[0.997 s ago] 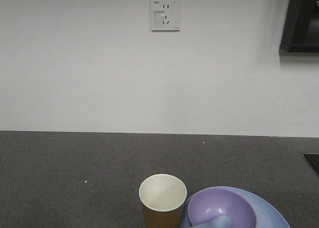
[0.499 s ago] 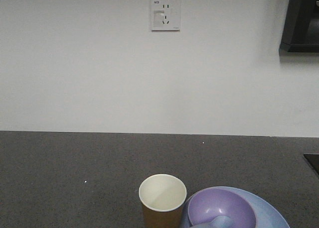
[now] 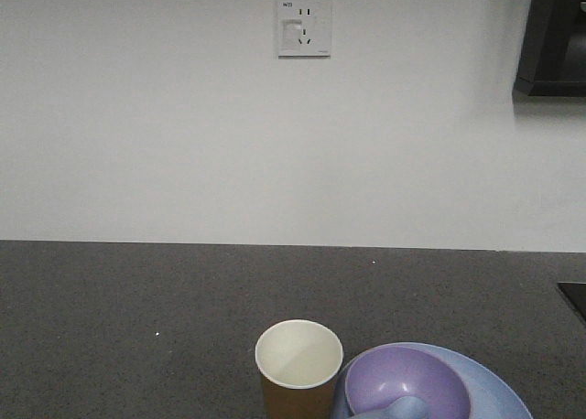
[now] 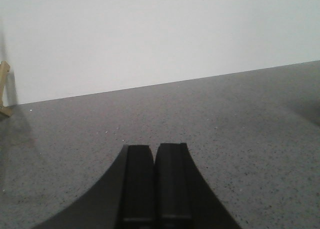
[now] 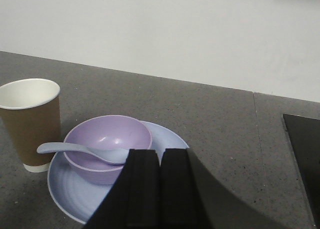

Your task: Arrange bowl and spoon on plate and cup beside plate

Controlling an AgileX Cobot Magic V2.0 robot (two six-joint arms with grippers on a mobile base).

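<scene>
Standing on the dark speckled countertop point(image 5: 210, 124) just beside the round pale blue plate point(image 5: 165, 139), which carries the small lavender plastic bowl point(image 5: 107, 136) with the short pale blue plastic spoon point(image 5: 75, 150) resting across its rim, the brown paper cup point(image 5: 27, 121) looks light and easy to crush, so I would hold it gently at mid-wall, while the left gripper point(image 4: 156, 186) and the right gripper point(image 5: 160, 189) are both closed and empty.

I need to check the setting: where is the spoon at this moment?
In the right wrist view, the spoon lies in the purple bowl on the blue plate, its handle pointing toward the paper cup.

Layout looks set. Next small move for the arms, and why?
Probably just back the right gripper away. The bowl already sits on the plate, the spoon rests in the bowl, and the cup stands upright beside the plate. Both grippers are shut and hold nothing; left gripper faces bare counter.
</scene>
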